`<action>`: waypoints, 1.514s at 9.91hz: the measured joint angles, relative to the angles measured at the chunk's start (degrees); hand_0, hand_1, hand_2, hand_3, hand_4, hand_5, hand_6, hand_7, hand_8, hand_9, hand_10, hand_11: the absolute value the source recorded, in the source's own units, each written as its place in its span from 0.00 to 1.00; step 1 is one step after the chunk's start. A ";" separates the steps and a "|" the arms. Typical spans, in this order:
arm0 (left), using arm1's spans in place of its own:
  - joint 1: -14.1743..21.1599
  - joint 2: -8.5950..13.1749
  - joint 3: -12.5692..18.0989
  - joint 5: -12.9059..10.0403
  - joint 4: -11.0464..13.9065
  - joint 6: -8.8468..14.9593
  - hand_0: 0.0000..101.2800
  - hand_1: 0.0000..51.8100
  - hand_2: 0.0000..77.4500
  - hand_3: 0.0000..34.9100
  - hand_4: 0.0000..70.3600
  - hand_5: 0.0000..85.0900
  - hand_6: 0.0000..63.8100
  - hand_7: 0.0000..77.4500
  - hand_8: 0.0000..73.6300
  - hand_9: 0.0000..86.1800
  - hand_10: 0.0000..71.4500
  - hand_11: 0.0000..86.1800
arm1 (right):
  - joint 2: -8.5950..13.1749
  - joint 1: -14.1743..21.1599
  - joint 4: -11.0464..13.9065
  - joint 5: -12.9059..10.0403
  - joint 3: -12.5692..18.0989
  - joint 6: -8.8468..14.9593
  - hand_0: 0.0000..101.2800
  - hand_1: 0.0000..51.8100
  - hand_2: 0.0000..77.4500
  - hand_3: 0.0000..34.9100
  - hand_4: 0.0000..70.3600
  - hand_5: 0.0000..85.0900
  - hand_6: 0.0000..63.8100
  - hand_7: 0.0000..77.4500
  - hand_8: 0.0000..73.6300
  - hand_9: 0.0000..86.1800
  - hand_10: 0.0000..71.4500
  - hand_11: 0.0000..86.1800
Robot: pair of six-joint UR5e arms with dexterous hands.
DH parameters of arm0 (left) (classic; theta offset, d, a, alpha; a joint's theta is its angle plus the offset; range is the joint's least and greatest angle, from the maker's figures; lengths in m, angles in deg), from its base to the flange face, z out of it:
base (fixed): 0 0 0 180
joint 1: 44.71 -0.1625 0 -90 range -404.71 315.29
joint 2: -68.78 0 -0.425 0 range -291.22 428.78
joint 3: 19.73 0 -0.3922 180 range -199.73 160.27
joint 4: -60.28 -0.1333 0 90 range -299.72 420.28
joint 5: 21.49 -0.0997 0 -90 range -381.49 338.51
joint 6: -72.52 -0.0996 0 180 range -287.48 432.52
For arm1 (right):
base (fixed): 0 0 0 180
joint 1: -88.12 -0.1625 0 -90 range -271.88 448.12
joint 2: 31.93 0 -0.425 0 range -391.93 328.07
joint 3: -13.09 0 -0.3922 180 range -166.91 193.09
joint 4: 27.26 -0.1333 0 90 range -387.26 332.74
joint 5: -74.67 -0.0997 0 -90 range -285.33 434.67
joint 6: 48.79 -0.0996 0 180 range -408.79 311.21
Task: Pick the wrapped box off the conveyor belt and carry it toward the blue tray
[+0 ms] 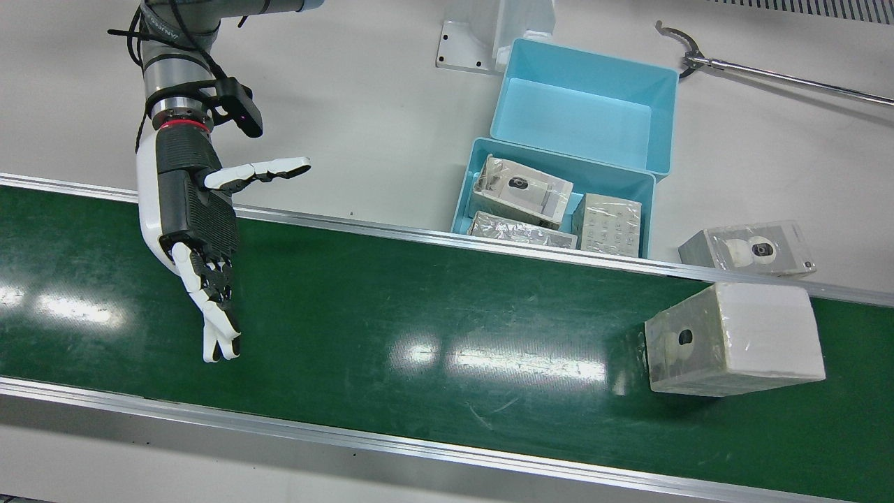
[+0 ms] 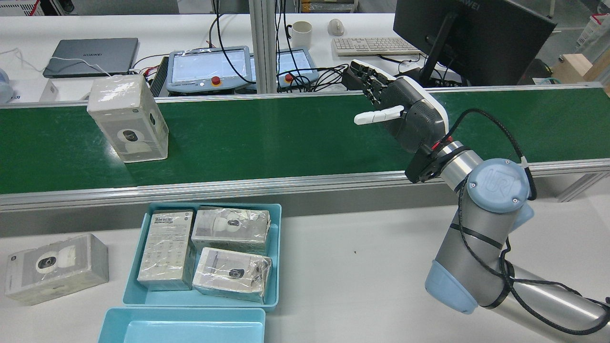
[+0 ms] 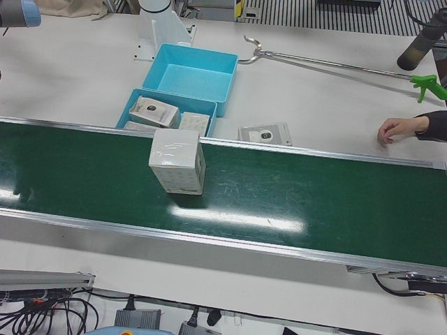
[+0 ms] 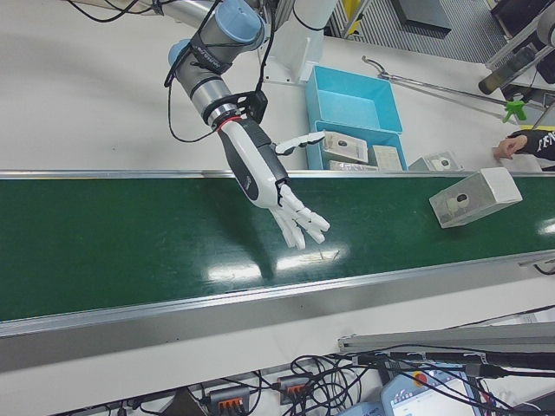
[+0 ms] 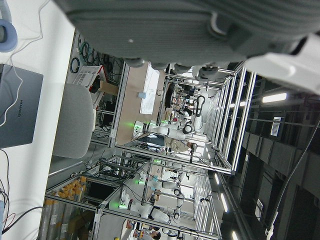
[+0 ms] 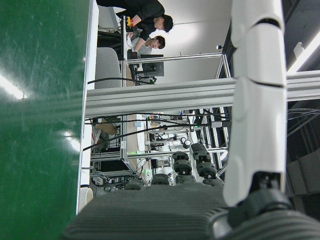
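Right hand (image 1: 192, 223) hovers over the belt (image 1: 419, 328), palm flat, fingers spread and empty, well apart from the box (image 1: 733, 339); left hand's state unclear

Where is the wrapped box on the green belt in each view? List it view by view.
Front view: wrapped box lower right, on the belt.
Rear view: upper left.
Left-front view: centre-left.
Right-front view: right edge.
Left hand view: not in it.
Right hand view: not in it.
Shared landmark: blue tray of boxes beside the belt.
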 joint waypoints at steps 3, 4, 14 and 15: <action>0.00 0.00 0.00 0.00 0.00 0.00 0.00 0.00 0.01 0.00 0.00 0.01 0.01 0.01 0.01 0.01 0.01 0.01 | -0.07 0.14 0.05 0.05 -0.10 0.21 0.48 0.29 0.11 0.00 0.09 0.13 0.01 0.01 0.00 0.02 0.00 0.01; 0.00 0.00 0.00 0.00 0.00 0.00 0.00 0.00 0.01 0.00 0.00 0.01 0.01 0.01 0.01 0.01 0.01 0.01 | -0.07 0.34 0.05 0.07 -0.37 0.22 0.48 0.37 0.15 0.00 0.10 0.13 0.01 0.01 0.00 0.02 0.00 0.01; 0.00 0.00 0.00 0.00 0.00 0.00 0.00 0.00 0.01 0.00 0.00 0.01 0.01 0.01 0.01 0.00 0.01 0.01 | -0.02 0.43 -0.01 0.16 -2.05 -0.68 0.49 0.34 0.15 0.00 0.10 0.15 0.02 0.03 0.00 0.03 0.00 0.01; 0.00 0.00 0.00 0.00 0.00 0.00 0.00 0.00 0.01 0.00 0.00 0.01 0.01 0.01 0.01 0.00 0.01 0.01 | -0.08 0.03 0.00 0.17 -2.04 -1.01 0.48 0.34 0.15 0.00 0.10 0.15 0.02 0.03 0.00 0.03 0.00 0.01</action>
